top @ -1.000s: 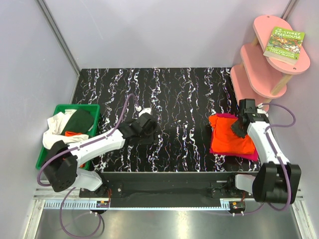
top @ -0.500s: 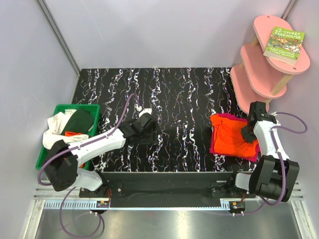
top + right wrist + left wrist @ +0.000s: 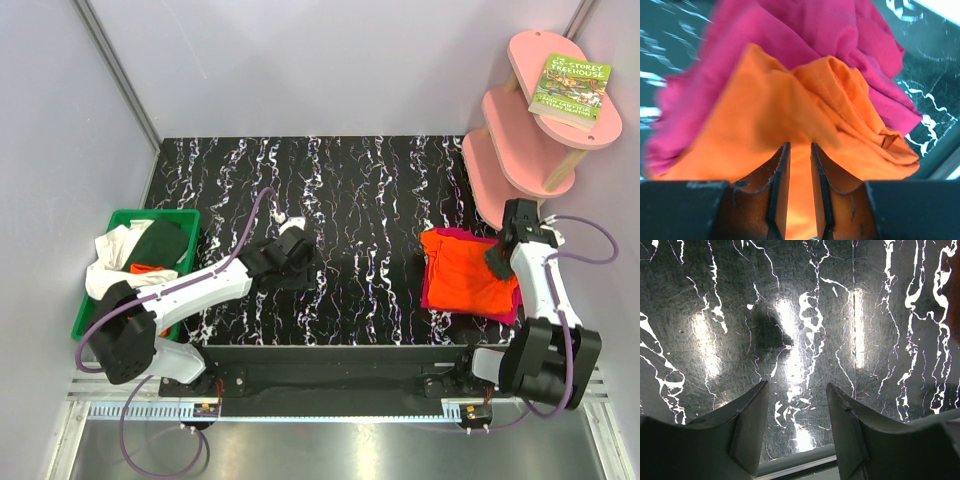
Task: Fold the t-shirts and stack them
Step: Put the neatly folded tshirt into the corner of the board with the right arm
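Orange t-shirt (image 3: 465, 282) on magenta t-shirt (image 3: 447, 236) at table (image 3: 380, 200) right edge, likely leaving centre for folding. My right gripper (image 3: 800, 149) over it: narrow, can't tell if pinching. Left gripper (image 3: 796, 390) wide, empty.

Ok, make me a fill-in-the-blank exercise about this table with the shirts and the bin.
1. The folded bright orange cloth t-shirt lies on a second cloth t-shirt, coloured ____.
2. The green plastic bin stands on the robot's ____ side of the black marbled table.
3. The left gripper hovers over bare tabletop with its jaws ____.
4. The green paperback book rests on the ____ tier of the pink shelf.
Missing words: magenta-pink; left; open; top.
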### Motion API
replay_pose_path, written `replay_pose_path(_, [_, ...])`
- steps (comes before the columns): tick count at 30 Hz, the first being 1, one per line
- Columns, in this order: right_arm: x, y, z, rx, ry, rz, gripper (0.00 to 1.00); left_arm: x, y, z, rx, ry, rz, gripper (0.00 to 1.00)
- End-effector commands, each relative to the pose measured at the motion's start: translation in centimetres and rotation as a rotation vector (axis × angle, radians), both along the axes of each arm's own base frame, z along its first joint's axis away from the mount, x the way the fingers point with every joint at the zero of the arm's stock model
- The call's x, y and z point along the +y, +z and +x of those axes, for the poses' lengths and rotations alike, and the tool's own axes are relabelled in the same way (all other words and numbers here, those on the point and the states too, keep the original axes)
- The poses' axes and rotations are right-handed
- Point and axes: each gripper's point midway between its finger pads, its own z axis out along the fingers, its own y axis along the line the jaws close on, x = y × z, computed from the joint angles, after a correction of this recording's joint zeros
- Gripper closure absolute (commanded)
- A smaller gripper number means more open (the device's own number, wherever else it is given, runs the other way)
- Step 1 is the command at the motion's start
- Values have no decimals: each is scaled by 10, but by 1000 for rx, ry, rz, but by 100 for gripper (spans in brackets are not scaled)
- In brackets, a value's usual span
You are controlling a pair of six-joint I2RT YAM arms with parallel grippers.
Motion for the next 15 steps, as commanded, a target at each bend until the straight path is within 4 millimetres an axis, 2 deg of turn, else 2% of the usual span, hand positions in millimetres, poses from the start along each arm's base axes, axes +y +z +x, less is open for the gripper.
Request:
replay_pose_path(1, [1, -26, -17, 108, -30, 15, 69, -9, 14, 7, -55, -15, -46, 46])
replay_pose_path(5, [-5, -31, -25, 107, -102, 22, 69, -2, 17, 4, -70, -7, -51, 46])
replay_pose_path(9, [-17, -24, -29, 72, -193, 33, 68, 4, 18, 1, -83, -2, -51, 45])
replay_pose_path(11, [-22, -23, -29, 67, -220, 43, 67, 5, 18, 0, -84, -5, -55, 44])
replay_pose_path(15, [-16, -23, -18, 61, -188, 93, 67, 6, 18, -2, -83, -14, -53, 44])
